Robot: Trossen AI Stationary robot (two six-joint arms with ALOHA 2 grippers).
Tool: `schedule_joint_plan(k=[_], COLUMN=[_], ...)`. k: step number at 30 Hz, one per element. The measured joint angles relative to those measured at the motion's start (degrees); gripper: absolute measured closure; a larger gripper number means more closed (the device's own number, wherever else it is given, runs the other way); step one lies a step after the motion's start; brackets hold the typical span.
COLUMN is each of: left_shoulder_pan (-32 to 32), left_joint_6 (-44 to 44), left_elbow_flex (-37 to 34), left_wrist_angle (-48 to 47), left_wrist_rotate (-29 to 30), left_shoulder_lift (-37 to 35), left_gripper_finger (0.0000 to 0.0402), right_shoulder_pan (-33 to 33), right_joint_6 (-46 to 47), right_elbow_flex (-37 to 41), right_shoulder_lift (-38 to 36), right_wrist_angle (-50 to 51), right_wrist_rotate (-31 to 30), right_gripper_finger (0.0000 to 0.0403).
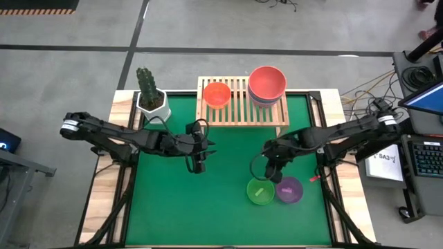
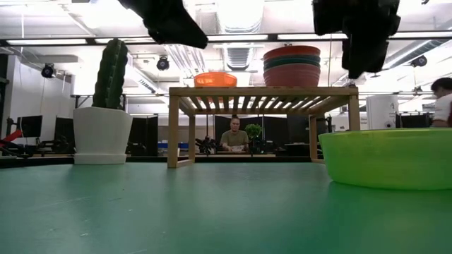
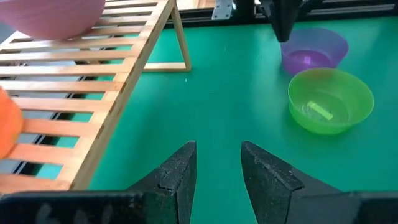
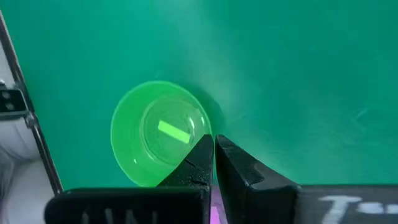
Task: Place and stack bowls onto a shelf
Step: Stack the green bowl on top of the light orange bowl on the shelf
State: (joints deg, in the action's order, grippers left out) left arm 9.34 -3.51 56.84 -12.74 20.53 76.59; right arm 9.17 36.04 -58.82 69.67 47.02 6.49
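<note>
The light-wood shelf [image 1: 242,111] stands at the far middle of the green mat. On its slats sit a small orange-red bowl [image 1: 217,95] and a stack of larger bowls [image 1: 267,84] with a red-pink one on top. A green bowl [image 1: 260,191] and a purple bowl [image 1: 288,189] rest side by side on the mat at the near right. My right gripper [image 4: 214,155] is shut and empty, in the air above the green bowl's rim [image 4: 205,124]. My left gripper [image 3: 217,168] is open and empty over the mat, near the shelf's front left.
A white pot with a cactus [image 1: 151,97] stands at the far left corner, beside the shelf. Bare green mat [image 1: 194,207] lies at the near left and middle. A person [image 2: 234,137] sits in the room beyond the table.
</note>
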Motion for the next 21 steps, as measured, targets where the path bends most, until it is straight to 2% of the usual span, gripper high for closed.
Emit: schedule_joint_plan(k=[5, 10, 15, 18, 21], left_shoulder_pan=[0.18, 1.15, 4.28, 6.49, 8.27], left_joint_6=[-0.34, -0.77, -3.16, -4.62, -4.98], left_elbow_flex=[0.0, -0.44, -4.48, -7.11, -9.44], left_wrist_angle=[-2.37, -2.79, -3.43, -2.86, -1.24], left_wrist_rotate=[0.1, 0.95, 8.58, 13.86, 16.38], left_shoulder_lift=[-3.53, -7.31, -12.5, -16.92, -20.92], left_gripper_finger=[0.0292, 0.0292, 0.0292, 0.0293, 0.0293], right_shoulder_pan=[1.27, 1.86, 2.24, 2.65, 2.94], right_joint_6=[-6.95, -9.68, -11.15, -15.25, -19.3], right_elbow_flex=[-0.49, -0.99, -2.29, -3.36, -4.44], right_shoulder_lift=[4.6, 8.01, 11.47, 13.84, 16.04], right_wrist_angle=[0.01, -0.26, -1.17, -1.09, -1.15], right_wrist_rotate=[1.3, 1.4, 1.04, 1.02, -0.37], right_gripper_finger=[0.0388, 0.0356, 0.0298, 0.0263, 0.0245])
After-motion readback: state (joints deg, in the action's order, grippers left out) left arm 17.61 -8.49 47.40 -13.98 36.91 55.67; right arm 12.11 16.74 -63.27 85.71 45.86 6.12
